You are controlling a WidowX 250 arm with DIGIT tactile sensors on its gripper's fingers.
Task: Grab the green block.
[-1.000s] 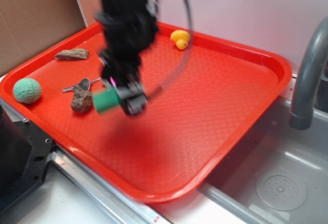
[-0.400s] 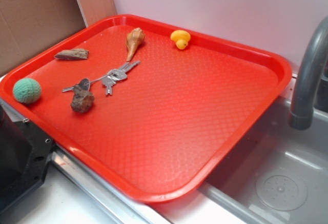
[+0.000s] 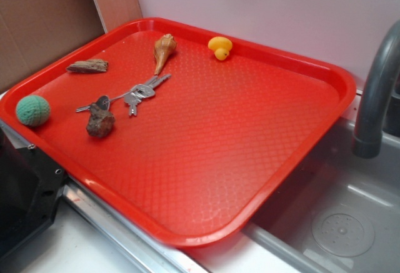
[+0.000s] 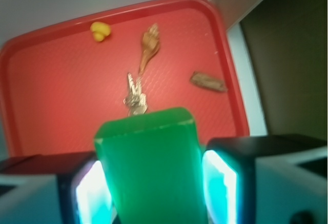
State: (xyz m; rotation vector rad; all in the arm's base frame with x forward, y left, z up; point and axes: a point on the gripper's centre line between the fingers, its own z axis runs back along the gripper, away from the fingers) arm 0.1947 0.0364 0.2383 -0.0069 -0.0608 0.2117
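In the wrist view the green block (image 4: 147, 167) fills the foreground, clamped between the two fingers (image 4: 228, 183), one pressed to each side face. Its long axis runs away from the camera, the far end pointing out toward the red tray (image 4: 51, 121) below; its near end is cut off by the bottom edge, and the whole view is soft with blur. Beyond the block lie the keys (image 4: 135, 96), partly hidden behind its far end, then the brown shell (image 4: 149, 43), a piece of bark (image 4: 208, 81) to the right and the yellow duck (image 4: 100, 31) near the far rim.

In the exterior view neither arm nor block shows. A second ago the arm hung over the tray with the block in its grip; a moment ago only a green blur remained at the top-left corner, and now that is gone too. The crocheted ball (image 3: 32, 110) and the brown rock (image 3: 100, 124) sit unmoved.
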